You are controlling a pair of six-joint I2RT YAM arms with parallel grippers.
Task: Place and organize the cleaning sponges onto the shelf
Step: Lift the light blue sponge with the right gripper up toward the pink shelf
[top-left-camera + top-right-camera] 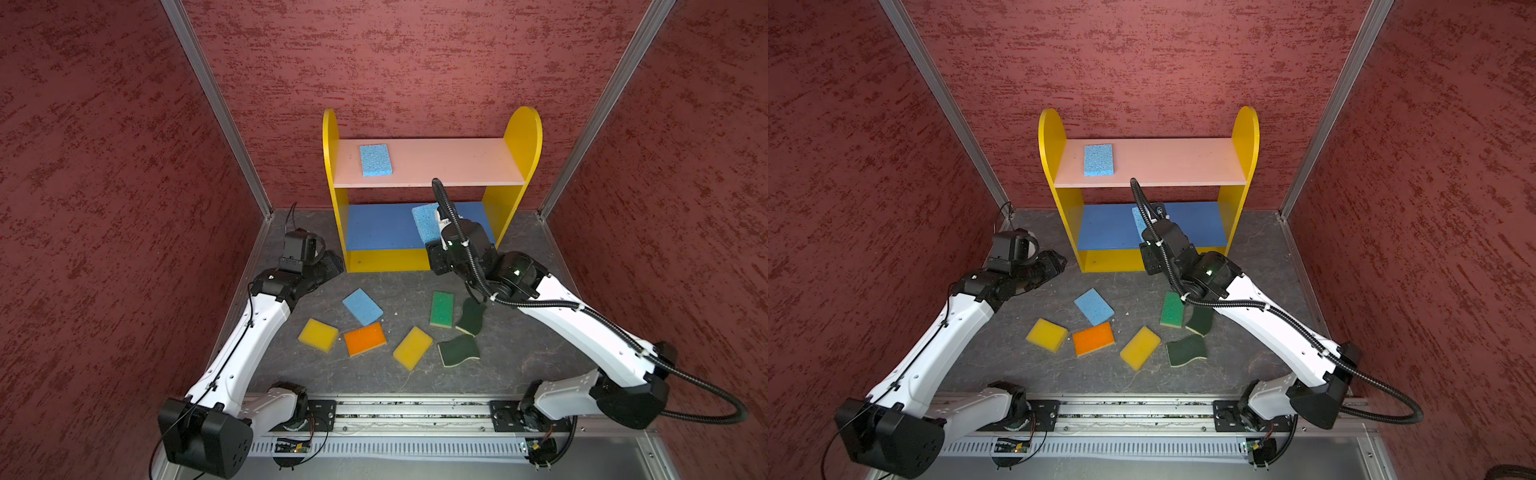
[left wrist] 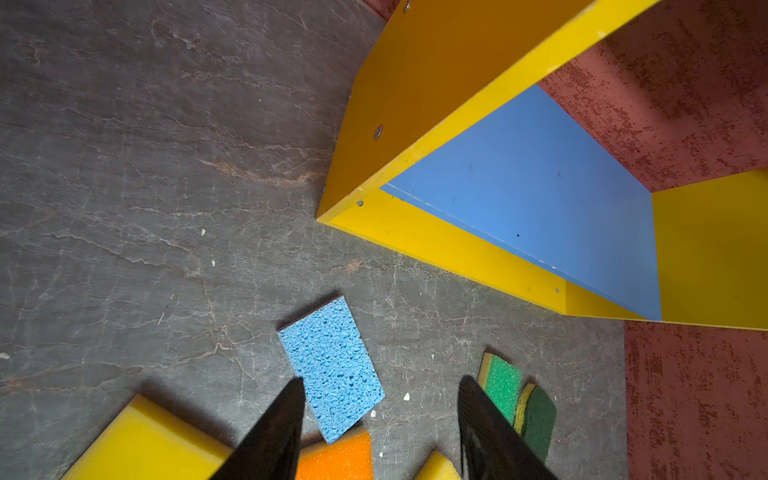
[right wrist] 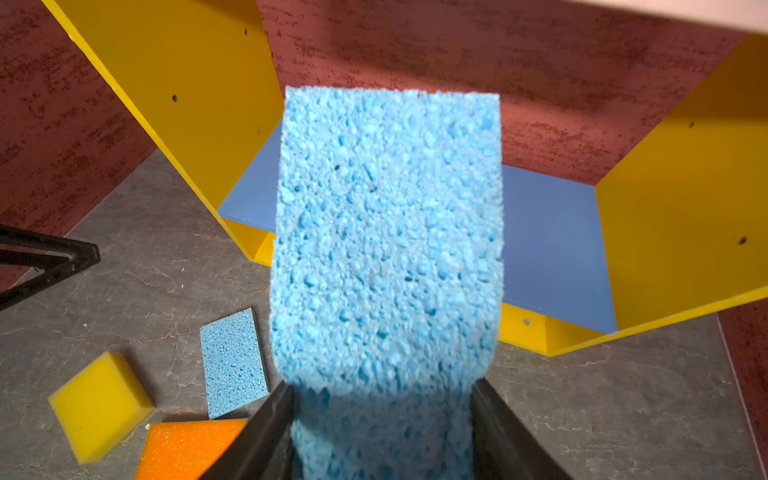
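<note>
The shelf (image 1: pixel 519 137) stands against the back wall, with one light blue sponge (image 1: pixel 375 160) lying on its pink board (image 1: pixel 457 162). My right gripper (image 3: pixel 382 386) is shut on a second light blue sponge (image 3: pixel 386 232), held in front of the blue middle board (image 1: pixel 374 226). My left gripper (image 2: pixel 381 380) hangs open and empty near the shelf's left foot. On the table lie a blue sponge (image 1: pixel 362 306), two yellow ones (image 1: pixel 318 335) (image 1: pixel 412 348), an orange-topped one (image 1: pixel 365 339), a bright green one (image 1: pixel 441 308) and two dark green wavy ones (image 1: pixel 471 318) (image 1: pixel 458 350).
Red textured walls (image 1: pixel 124 166) close in the left, right and back sides. An aluminium rail (image 1: pixel 415 409) carrying both arm bases runs along the front edge. The right forearm (image 1: pixel 573 328) passes to the right of the wavy sponges.
</note>
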